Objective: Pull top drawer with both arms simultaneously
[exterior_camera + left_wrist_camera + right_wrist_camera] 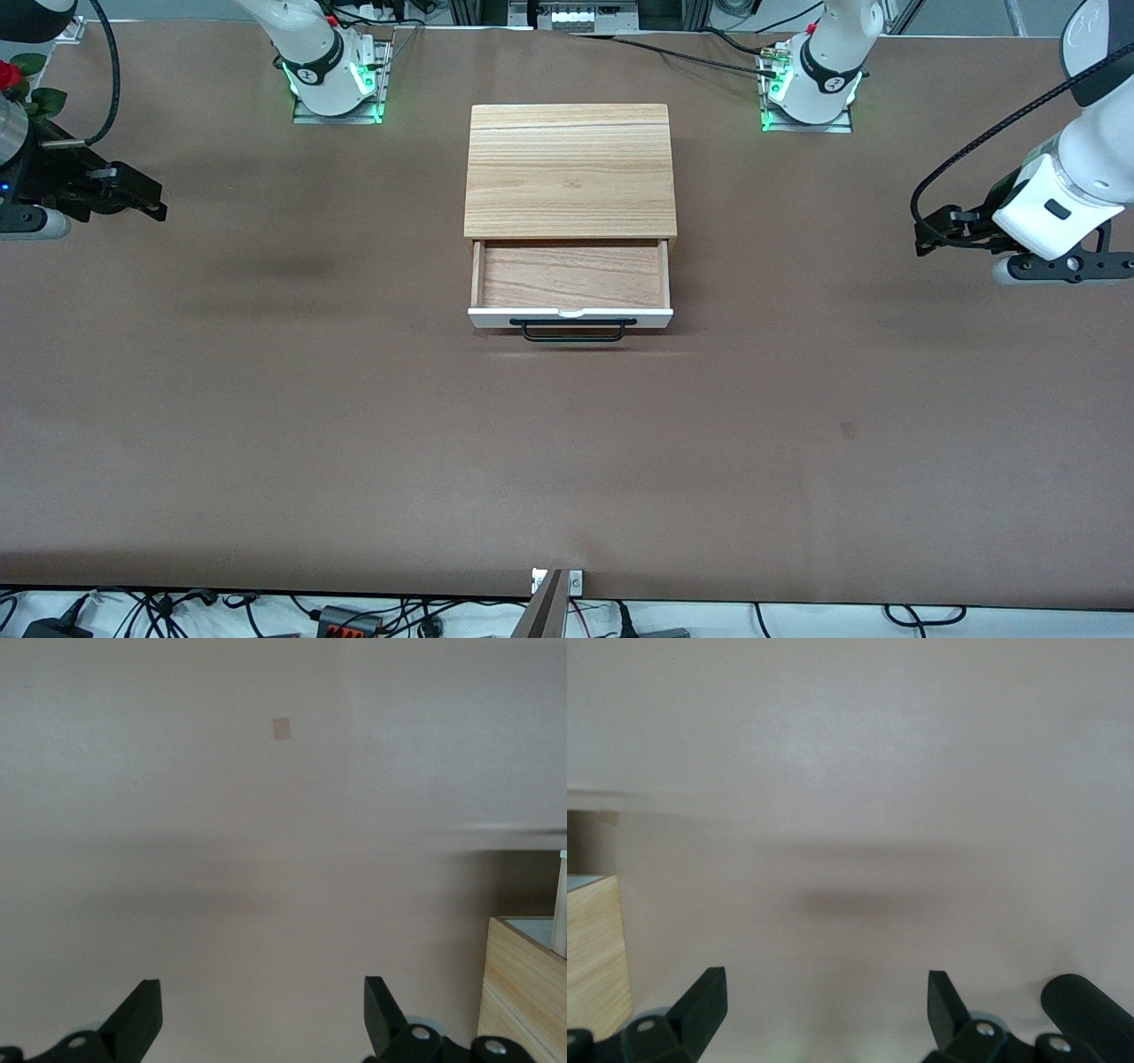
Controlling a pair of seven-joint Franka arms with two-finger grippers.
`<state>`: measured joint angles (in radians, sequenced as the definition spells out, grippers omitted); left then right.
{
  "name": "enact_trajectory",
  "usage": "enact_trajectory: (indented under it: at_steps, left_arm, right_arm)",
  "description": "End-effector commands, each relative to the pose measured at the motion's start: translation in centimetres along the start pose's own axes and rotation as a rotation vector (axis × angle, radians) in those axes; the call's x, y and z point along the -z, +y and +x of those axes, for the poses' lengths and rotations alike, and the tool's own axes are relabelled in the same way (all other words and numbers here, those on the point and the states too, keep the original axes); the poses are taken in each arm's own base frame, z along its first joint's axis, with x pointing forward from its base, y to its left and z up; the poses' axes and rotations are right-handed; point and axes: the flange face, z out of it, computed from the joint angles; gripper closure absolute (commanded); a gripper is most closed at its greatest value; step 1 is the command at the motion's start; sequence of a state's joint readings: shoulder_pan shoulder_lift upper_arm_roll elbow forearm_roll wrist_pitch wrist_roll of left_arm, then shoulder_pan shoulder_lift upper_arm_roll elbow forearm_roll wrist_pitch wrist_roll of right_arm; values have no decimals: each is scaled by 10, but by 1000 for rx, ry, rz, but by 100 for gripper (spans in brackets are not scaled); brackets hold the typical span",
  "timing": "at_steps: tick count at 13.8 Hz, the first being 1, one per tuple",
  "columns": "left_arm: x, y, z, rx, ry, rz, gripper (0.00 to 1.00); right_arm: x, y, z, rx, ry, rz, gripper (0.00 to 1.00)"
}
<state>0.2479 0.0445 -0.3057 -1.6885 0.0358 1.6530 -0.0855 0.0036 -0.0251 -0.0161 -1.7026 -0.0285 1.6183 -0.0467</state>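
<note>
The top drawer (571,276) stands pulled open from the small light-wood cabinet (570,168) at the table's middle. Its white front panel (496,316) and black bar handle (573,330) face the front camera, and its wood inside is empty. My left gripper (928,235) is open and empty, over the table at the left arm's end, well apart from the drawer. In the left wrist view (263,1005) it is open, with a cabinet corner (523,983) at the edge. My right gripper (152,200) is open and empty at the right arm's end. The right wrist view (827,997) shows the cabinet's side (594,948).
The brown table (354,443) has a small darker patch (848,431), nearer the front camera toward the left arm's end; it also shows in the left wrist view (282,727). A metal bracket (556,582) sits at the table's near edge. Cables lie along both long edges.
</note>
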Motion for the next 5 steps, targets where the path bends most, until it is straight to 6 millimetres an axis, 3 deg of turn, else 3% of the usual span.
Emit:
enact_trajectory:
  at_steps: [1, 5]
  left_arm:
    - [3, 1, -4, -34, 20, -6, 0]
    - [-1, 3, -2, -25, 8, -45, 0]
  right_arm:
    - [6, -3, 2, -13, 7, 0, 0]
    - [6, -2, 2, -10, 9, 0, 0]
